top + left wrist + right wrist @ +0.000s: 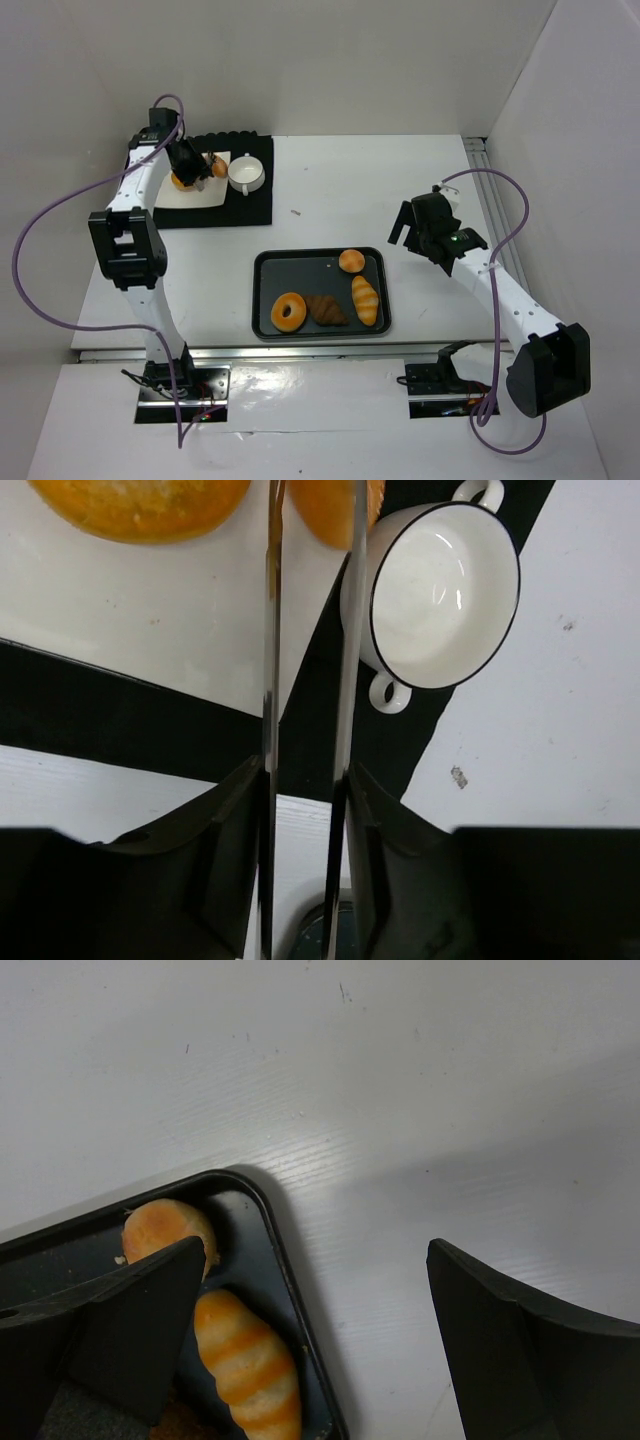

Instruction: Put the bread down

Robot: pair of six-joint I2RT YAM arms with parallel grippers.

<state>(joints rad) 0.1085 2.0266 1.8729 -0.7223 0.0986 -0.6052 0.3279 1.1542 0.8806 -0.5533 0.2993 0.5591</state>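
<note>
1. My left gripper (190,165) is held well above the white plate (203,194), jaws about a third open. It is hemmed in by an orange bun (140,502) on one side, a second bun (372,492) under one finger and the cup (245,174) just beyond (the tightest spot here).
2. Bare table (330,190) between the black mat (255,208) and the tray (262,295) gives a narrow lane.
3. In the tray, the doughnut (289,312), croissant (325,308), striped roll (365,300) and round bun (350,261) crowd the near and right parts. Its far-left corner is bare.
4. My right gripper (316,1250) stands spread wide over bare table, off the tray's far-right corner.
</note>
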